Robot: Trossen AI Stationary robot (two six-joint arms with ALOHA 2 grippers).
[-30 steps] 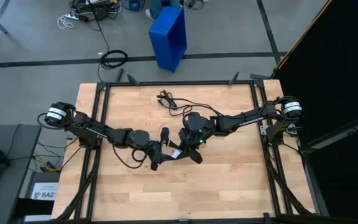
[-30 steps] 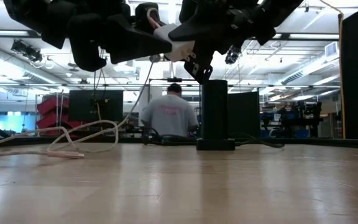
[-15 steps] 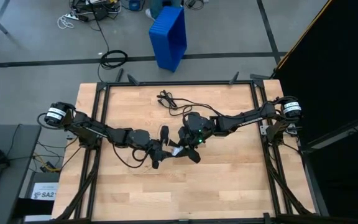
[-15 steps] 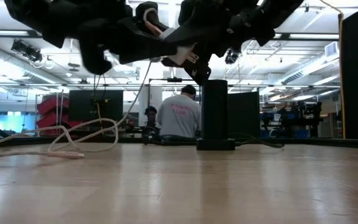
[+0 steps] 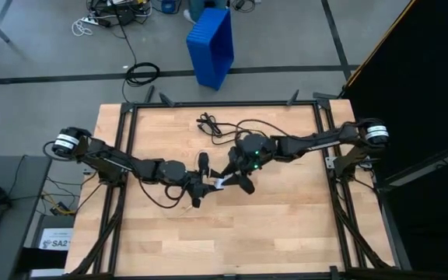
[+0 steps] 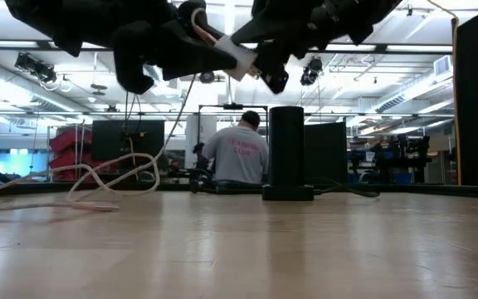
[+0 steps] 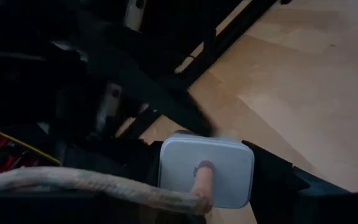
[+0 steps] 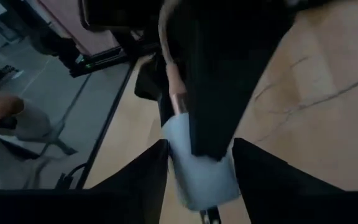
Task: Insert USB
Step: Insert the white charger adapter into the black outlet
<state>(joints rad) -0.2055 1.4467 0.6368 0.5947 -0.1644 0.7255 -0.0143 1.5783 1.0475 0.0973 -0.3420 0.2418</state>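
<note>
A white charger block (image 7: pixel 207 171) hangs in mid-air over the middle of the table, also seen in the high view (image 5: pixel 219 184). A rose-gold USB plug (image 7: pixel 204 180) sticks into the block's face, and its pale cable (image 6: pixel 98 178) sags down to lie in loops on the table. My left gripper (image 5: pixel 208 185) comes in from the table's left and is shut on the block. My right gripper (image 8: pixel 201 146) comes from the right. Its fingers stand on either side of the block, and I see no grip there. In the right wrist view a left finger (image 8: pixel 222 93) covers part of the block. My left gripper pinches the charger block by two opposite side walls (image 7: pixel 166 168) between its two fingers. The fingers come nearly level from the table's left and run along the plug's line. The block is lifted clear of the table, its port face toward the gripper, the cable trailing back slack.
A black cylinder (image 6: pixel 287 154) stands on the table beyond the grippers. A black cable (image 5: pixel 212 124) lies coiled near the far edge. A person (image 6: pixel 237 154) sits in the room behind. The near half of the wooden table (image 5: pixel 232 241) is bare.
My right gripper has drawn back a little, upward and toward the table's far side. The white block has stayed near the same spot at my left gripper, which has only turned slightly.
</note>
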